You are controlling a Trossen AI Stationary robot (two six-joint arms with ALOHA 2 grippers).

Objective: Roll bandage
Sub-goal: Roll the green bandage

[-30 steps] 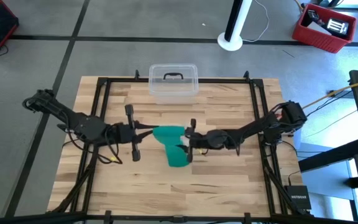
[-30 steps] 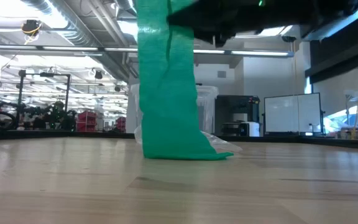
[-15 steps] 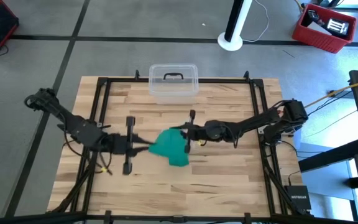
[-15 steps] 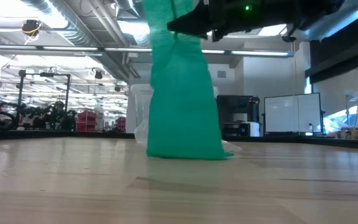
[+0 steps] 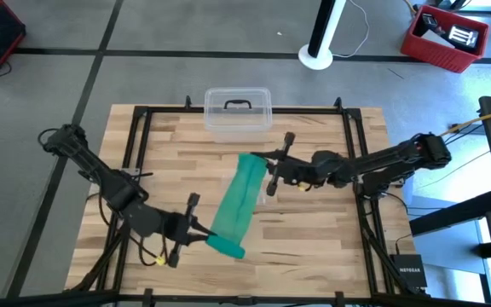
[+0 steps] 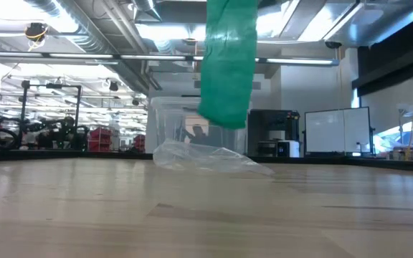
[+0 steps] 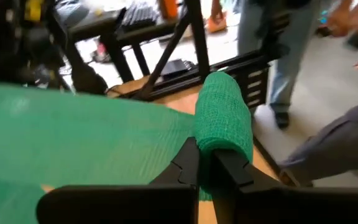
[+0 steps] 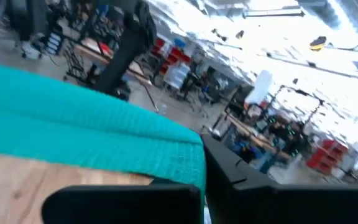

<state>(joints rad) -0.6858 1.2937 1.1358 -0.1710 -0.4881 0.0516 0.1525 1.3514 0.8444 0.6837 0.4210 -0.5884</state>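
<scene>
High view | bandage [image 5: 239, 198] stretched taut above table centre, off the wood, ready for rolling | left gripper [image 5: 201, 232] pinches rolled front end | right gripper [image 5: 268, 164] pinches rear end

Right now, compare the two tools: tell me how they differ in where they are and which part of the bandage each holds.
The left tool sits near the table's front and pinches the rolled end of the bandage; the right tool sits nearer the clear lidded box and pinches the flat loose end. The left arm reaches in from the left side, the right arm from the right side. Both are shut on the bandage, holding it stretched above the table.
</scene>
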